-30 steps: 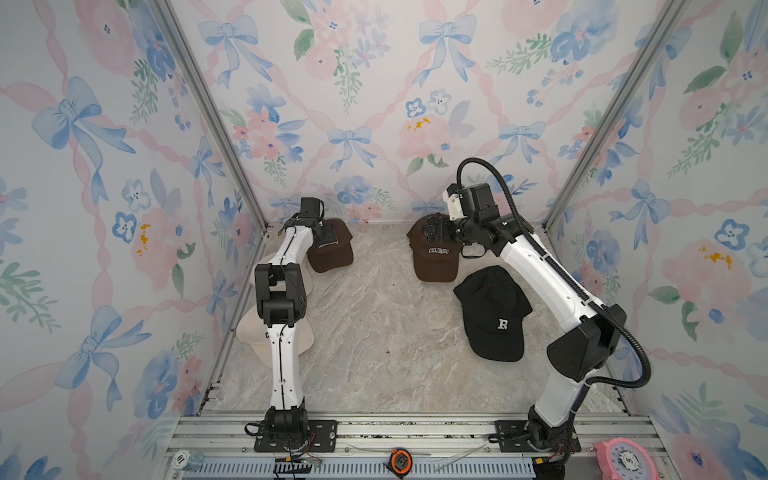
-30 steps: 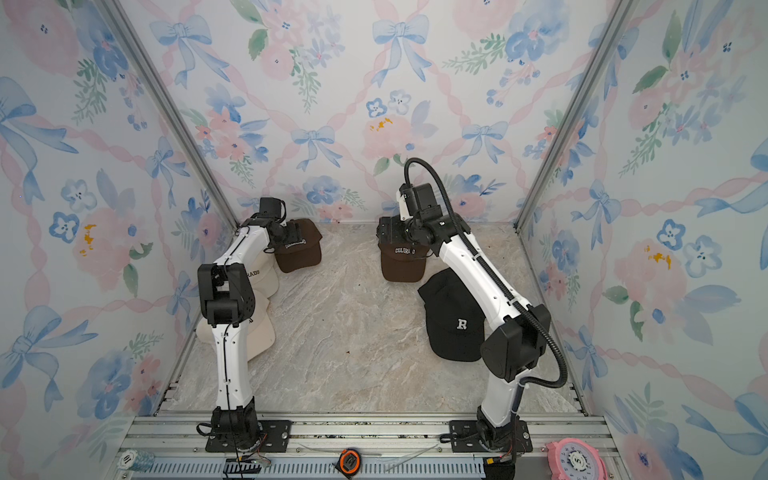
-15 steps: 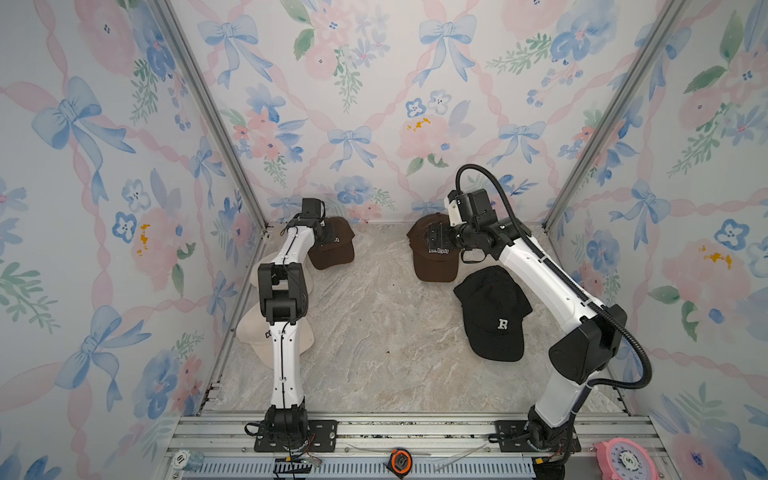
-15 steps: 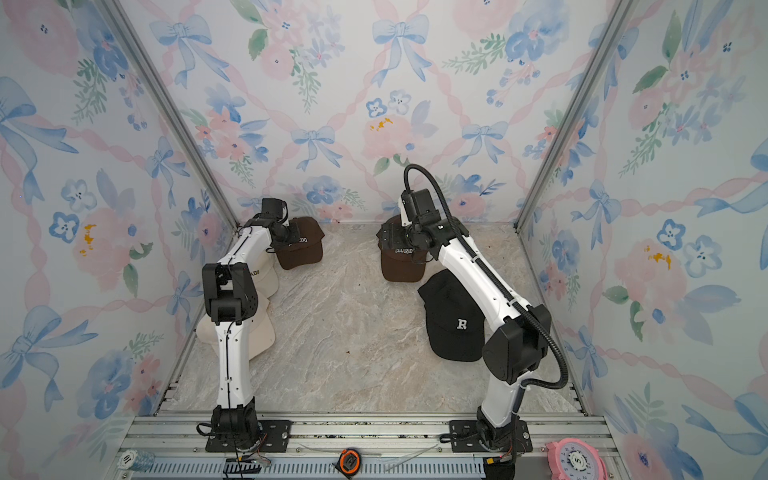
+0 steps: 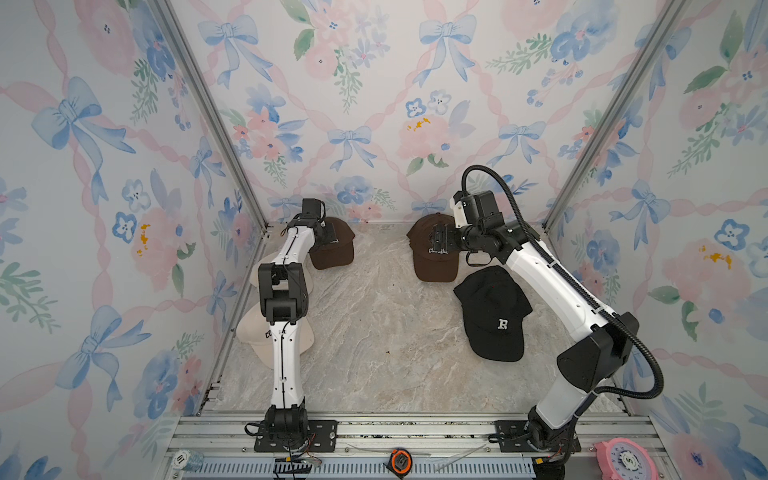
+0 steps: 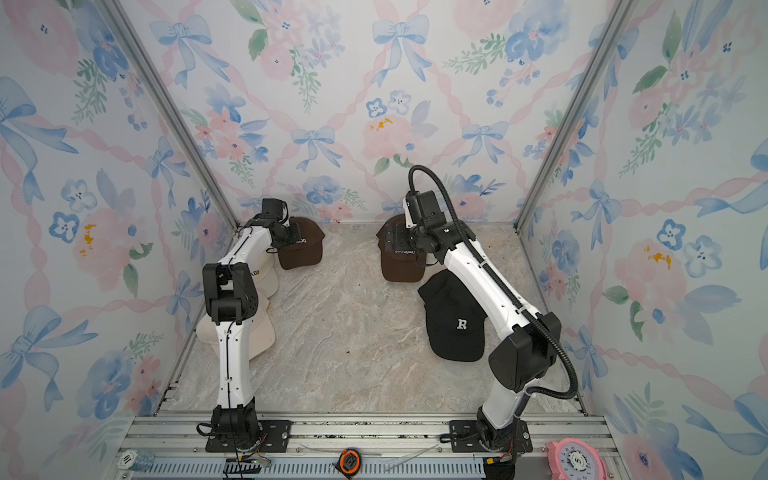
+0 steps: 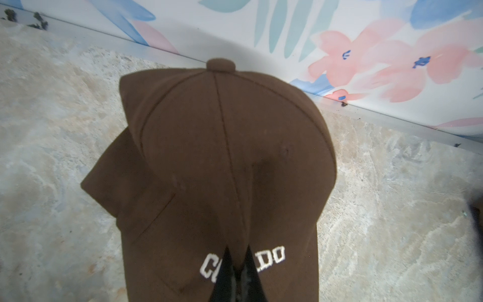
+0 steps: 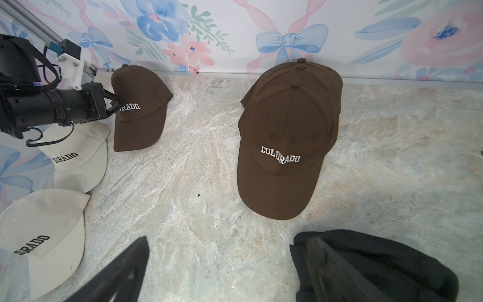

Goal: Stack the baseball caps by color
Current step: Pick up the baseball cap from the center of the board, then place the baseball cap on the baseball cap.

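A lone brown cap [image 5: 334, 249] [image 7: 227, 162] [image 8: 138, 109] lies at the back left near the wall. My left gripper [image 7: 237, 261] [image 8: 119, 103] is shut on a pinch of its front fabric, right in the white lettering. A stack of brown caps [image 5: 434, 257] [image 8: 285, 146] rests at the back right. My right gripper [image 5: 438, 239] [image 8: 227, 251] hovers above that stack, open and holding nothing. A black cap with a white "R" [image 5: 494, 316] [image 8: 379, 264] lies in front of the stack. Two cream caps [image 8: 78, 154] [image 8: 44, 235] sit along the left wall, partly hidden by my left arm in both top views.
Floral walls close in the marble floor [image 5: 374, 332] on three sides. On the aluminium rail [image 5: 415, 432] in front lie a pink timer [image 5: 623, 459], an orange tape measure [image 5: 401, 459] and a roll of chips [image 5: 187, 459].
My left gripper has shut onto the front of the lone brown cap. The right gripper has drifted slightly right over the brown stack, staying open.
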`<state>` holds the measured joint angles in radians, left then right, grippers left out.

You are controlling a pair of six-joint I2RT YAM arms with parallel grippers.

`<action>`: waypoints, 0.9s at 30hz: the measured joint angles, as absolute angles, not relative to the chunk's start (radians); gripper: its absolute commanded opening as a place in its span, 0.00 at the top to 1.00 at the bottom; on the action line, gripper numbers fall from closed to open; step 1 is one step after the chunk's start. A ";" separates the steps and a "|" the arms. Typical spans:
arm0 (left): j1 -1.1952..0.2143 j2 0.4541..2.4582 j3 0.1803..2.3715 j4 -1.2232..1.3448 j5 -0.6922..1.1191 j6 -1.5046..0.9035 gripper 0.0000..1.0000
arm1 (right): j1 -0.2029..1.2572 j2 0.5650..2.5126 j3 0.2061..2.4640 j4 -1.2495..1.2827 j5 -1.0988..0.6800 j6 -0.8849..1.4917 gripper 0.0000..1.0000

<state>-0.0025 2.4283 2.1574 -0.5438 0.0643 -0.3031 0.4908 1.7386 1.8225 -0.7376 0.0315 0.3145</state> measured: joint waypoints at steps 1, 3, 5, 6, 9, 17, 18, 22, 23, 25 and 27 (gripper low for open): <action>-0.007 2.424 2.156 -0.548 0.064 -0.305 1.00 | 0.490 1.736 1.818 -0.735 0.031 0.315 0.04; -0.022 2.404 2.141 -0.555 0.063 -0.308 1.00 | 0.484 1.724 1.797 -0.728 0.032 0.316 0.04; -0.043 2.378 2.124 -0.569 0.060 -0.311 1.00 | 0.480 1.703 1.770 -0.722 0.031 0.322 0.04; -0.058 2.362 2.116 -0.577 0.060 -0.311 1.00 | 0.478 1.691 1.757 -0.719 0.031 0.323 0.04; -0.103 2.299 2.073 -0.587 0.050 -0.318 1.00 | 0.464 1.651 1.720 -0.710 0.031 0.330 0.04; -0.210 2.127 1.977 -0.595 0.041 -0.361 1.00 | 0.435 1.529 1.603 -0.680 0.031 0.340 0.04; -0.222 2.109 1.969 -0.596 0.038 -0.369 1.00 | 0.431 1.512 1.585 -0.679 0.031 0.342 0.04; -0.275 2.059 1.948 -0.595 0.023 -0.408 1.00 | 0.412 1.443 1.515 -0.677 0.031 0.359 0.04; -0.294 2.051 1.945 -0.595 0.019 -0.419 1.00 | 0.407 1.424 1.499 -0.676 0.031 0.361 0.04; -0.334 2.043 1.943 -0.595 0.011 -0.437 1.00 | 0.397 1.389 1.471 -0.677 0.031 0.368 0.04; -0.387 2.041 1.943 -0.595 0.000 -0.459 1.00 | 0.386 1.351 1.444 -0.678 0.031 0.376 0.04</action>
